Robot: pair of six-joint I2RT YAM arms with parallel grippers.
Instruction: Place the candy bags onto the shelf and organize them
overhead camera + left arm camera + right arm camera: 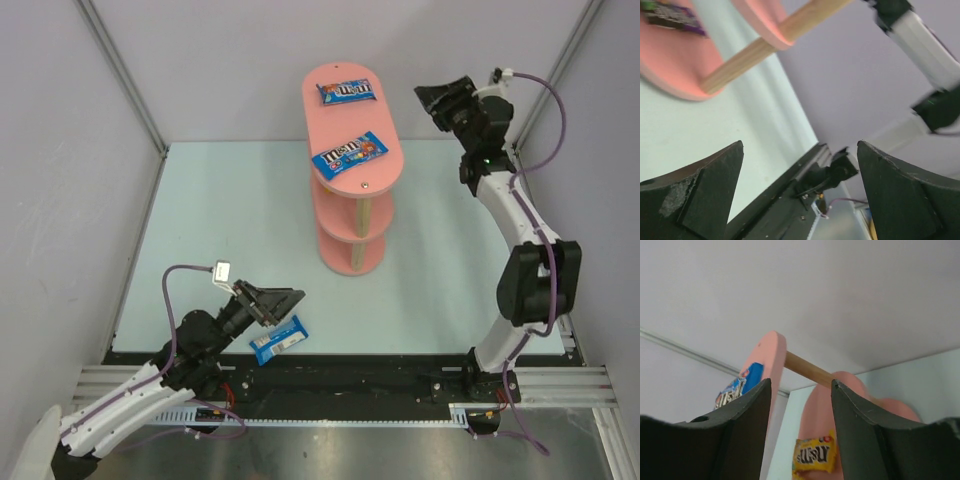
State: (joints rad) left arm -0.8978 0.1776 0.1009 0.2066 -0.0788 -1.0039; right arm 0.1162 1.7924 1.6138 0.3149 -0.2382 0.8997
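Film wrapping of this kind would probably be light, limp and slick. The small flat glossy blue candy packet [277, 340] lay askew at the near edge of the pale green worktop [220, 220] and looked likely to skate or buckle if pushed. It seemed best pinched across its short width near the middle, or by the end that seemed to overlap the black rail [350, 372]. The left gripper [800, 150] hung just beside it, spread wide with nothing between its fingers. The right gripper [801, 385] was raised beside the top board of the tall pink three-tier shelf [335, 122], moderately parted and also empty. On that top board one far blue packet [345, 93] and one near blue packet [349, 153] lay apart, with bare pink between them. A yellow packet [815, 455] and a purple packet [670, 15] sat on lower boards. Open worktop stretched between the loose packet and the shelf. The lower tiers looked tighter, since any approach had to clear the board rims and the pale wooden post [765, 45], and the right arm crowded the shelf's right side.
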